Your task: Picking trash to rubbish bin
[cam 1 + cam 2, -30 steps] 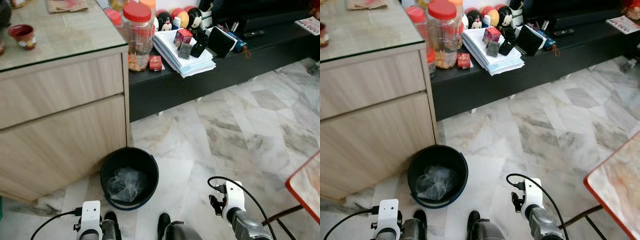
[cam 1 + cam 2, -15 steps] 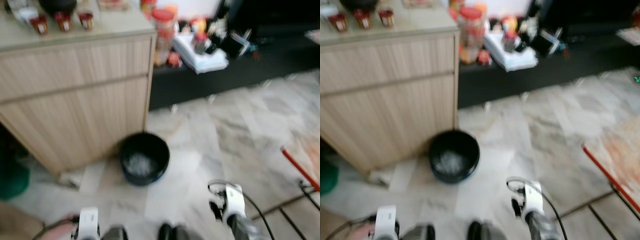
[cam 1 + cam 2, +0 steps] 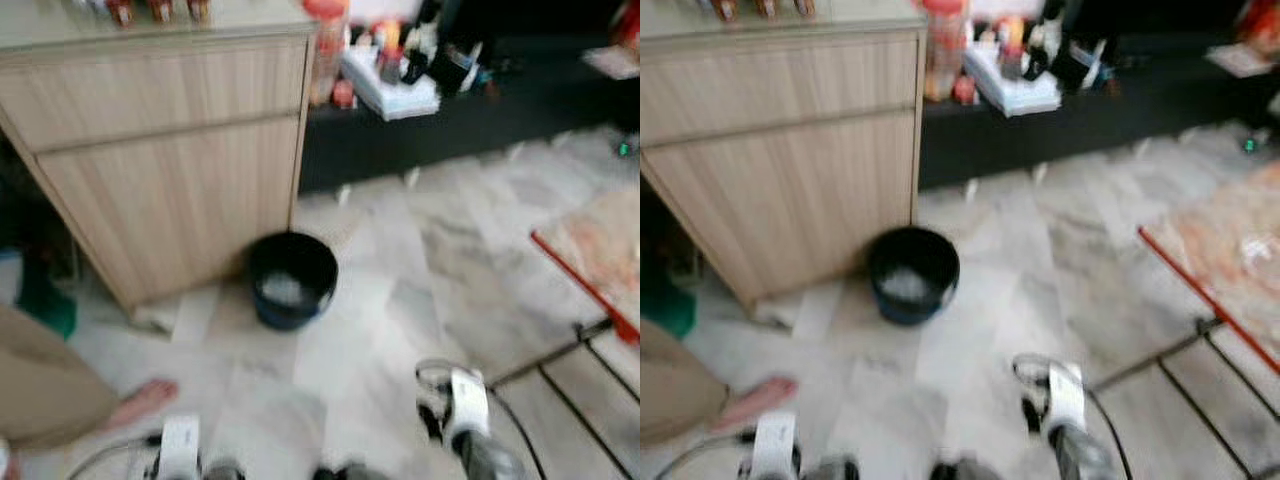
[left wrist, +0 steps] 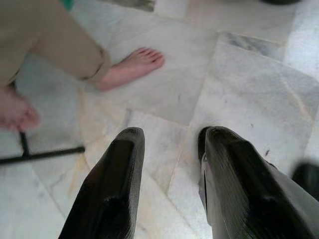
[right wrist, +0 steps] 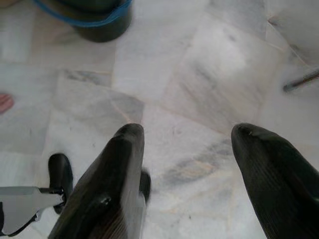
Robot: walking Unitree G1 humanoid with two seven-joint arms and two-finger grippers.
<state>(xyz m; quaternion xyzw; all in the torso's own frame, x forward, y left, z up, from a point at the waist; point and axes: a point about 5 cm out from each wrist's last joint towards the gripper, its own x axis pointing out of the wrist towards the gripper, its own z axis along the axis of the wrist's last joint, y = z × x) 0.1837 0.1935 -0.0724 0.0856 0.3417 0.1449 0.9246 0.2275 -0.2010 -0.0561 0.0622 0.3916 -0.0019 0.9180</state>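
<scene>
Beside the cabinet (image 3: 170,160), black bin (image 3: 292,280) holding trash (image 3: 285,290), left end effector (image 4: 167,184) and right end effector (image 5: 199,184) both parted, empty

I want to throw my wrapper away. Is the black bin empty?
Not empty. The black bin stands upright on the floor, and something pale and crumpled lies inside.

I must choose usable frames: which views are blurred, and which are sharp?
Both eye views are motion-blurred, softening the black bin and cabinet; the left wrist view is fairly sharp on the marble floor; the right wrist view is slightly soft.
</scene>
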